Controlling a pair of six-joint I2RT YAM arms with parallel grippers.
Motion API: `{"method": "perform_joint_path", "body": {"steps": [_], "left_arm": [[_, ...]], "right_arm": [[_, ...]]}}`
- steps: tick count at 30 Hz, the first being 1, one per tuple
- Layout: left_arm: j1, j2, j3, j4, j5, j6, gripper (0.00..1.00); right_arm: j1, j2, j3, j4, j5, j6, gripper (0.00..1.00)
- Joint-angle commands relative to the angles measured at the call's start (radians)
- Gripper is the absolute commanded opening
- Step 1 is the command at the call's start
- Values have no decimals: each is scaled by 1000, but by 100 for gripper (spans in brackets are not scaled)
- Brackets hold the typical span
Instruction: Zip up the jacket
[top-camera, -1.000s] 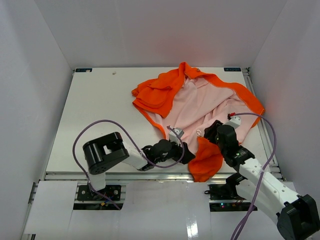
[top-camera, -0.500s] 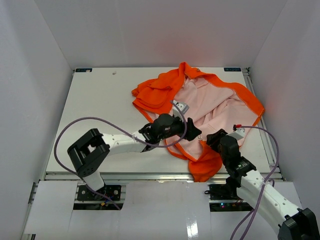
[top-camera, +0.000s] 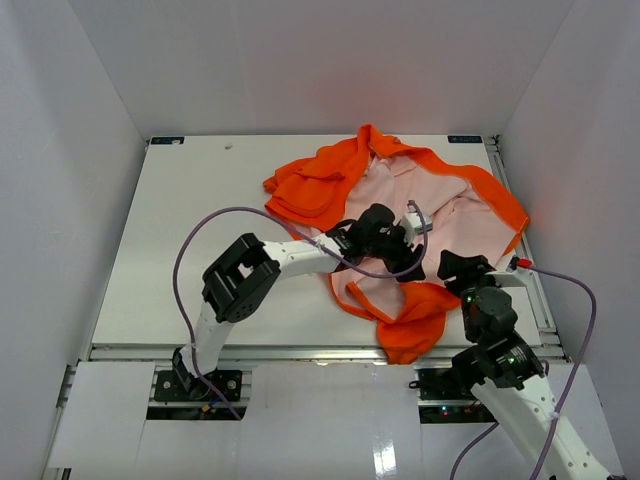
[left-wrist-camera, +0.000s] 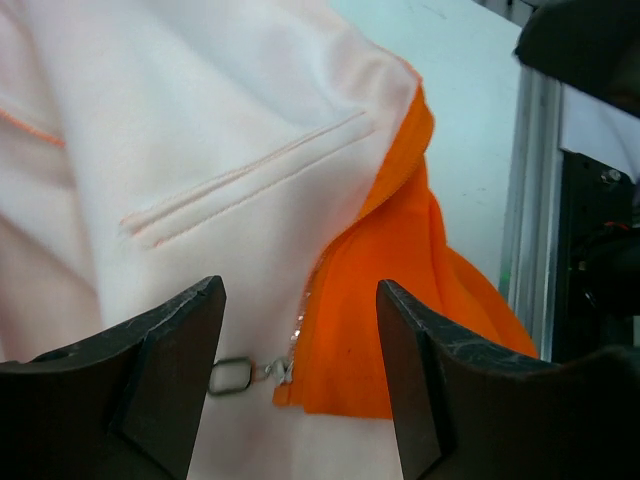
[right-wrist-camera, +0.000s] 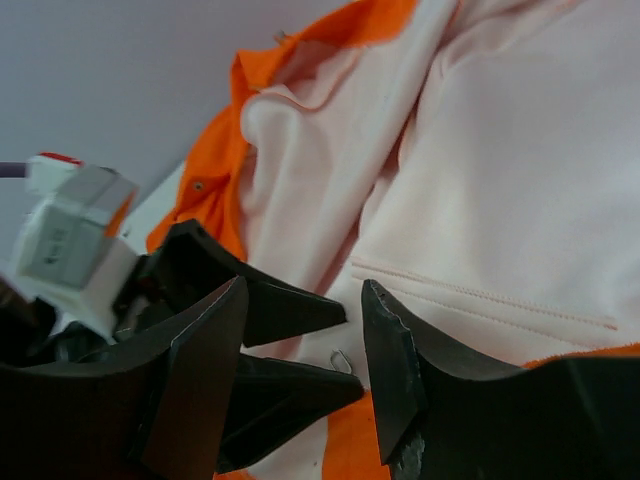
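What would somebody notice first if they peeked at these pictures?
The bright orange jacket, lying open on the far right of the white table with its pale pink lining facing up. Next, the left gripper and the right gripper, both open, hover close together over its near edge, where a small metal zipper pull shows.

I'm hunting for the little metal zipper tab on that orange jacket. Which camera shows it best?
The left wrist view: the zipper pull lies close and sharp between the left fingers, at the orange edge of the jacket. The right wrist view shows it only tiny. In the top view I cannot make it out.
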Motion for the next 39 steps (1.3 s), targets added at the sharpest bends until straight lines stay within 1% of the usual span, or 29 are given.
{"method": "perform_joint_path", "body": {"steps": [1, 4, 6, 10, 13, 16, 21, 24, 27, 28, 29, 31, 33, 34, 35, 36, 38, 39], "left_arm": [[-3, 82, 144, -97, 197, 94, 72], [-3, 154, 231, -108, 224, 94, 72], [-3, 195, 287, -143, 268, 122, 72], [-9, 256, 353, -159, 336, 134, 72], [-20, 274, 361, -159, 318, 166, 71], [-34, 279, 366, -149, 332, 186, 71], [-63, 286, 376, -134, 332, 217, 69], [-68, 286, 364, -122, 352, 214, 66], [-75, 294, 357, -100, 373, 204, 62], [-76, 296, 353, -87, 380, 200, 59], [-77, 299, 346, -76, 382, 193, 50], [-77, 303, 333, -53, 374, 176, 29], [-77, 306, 319, -44, 330, 164, 8], [-75, 306, 312, -38, 292, 153, 1], [-72, 304, 304, -31, 253, 142, 0], [-67, 296, 287, -20, 242, 132, 0], [-30, 261, 213, 57, 174, 66, 0], [-13, 242, 181, 93, 162, 37, 0]], "right_arm": [[-6, -70, 48, -3, -47, -113, 56], [-6, -79, 50, 0, -70, -119, 57], [-6, -92, 40, 7, -74, -120, 57], [-6, -118, 30, 6, -63, -127, 57], [-6, -142, 26, 4, -57, -132, 57], [-6, -184, 23, 3, -55, -134, 57], [-6, -190, 18, 3, -48, -134, 57], [-6, -183, 20, 3, -47, -131, 57], [-6, -186, 21, -1, -41, -116, 57], [-6, -189, 21, -3, -37, -111, 57], [-6, -193, 23, -10, -29, -104, 57], [-6, -199, 27, -28, -10, -91, 57], [-6, -221, 29, -38, -1, -81, 57], [-5, -232, 29, -40, 2, -76, 57], [-5, -239, 27, -40, 4, -74, 57], [-6, -247, 27, -40, 4, -72, 57], [-6, -261, 24, -39, 7, -64, 56], [-6, -261, 23, -38, 6, -62, 56]]}}
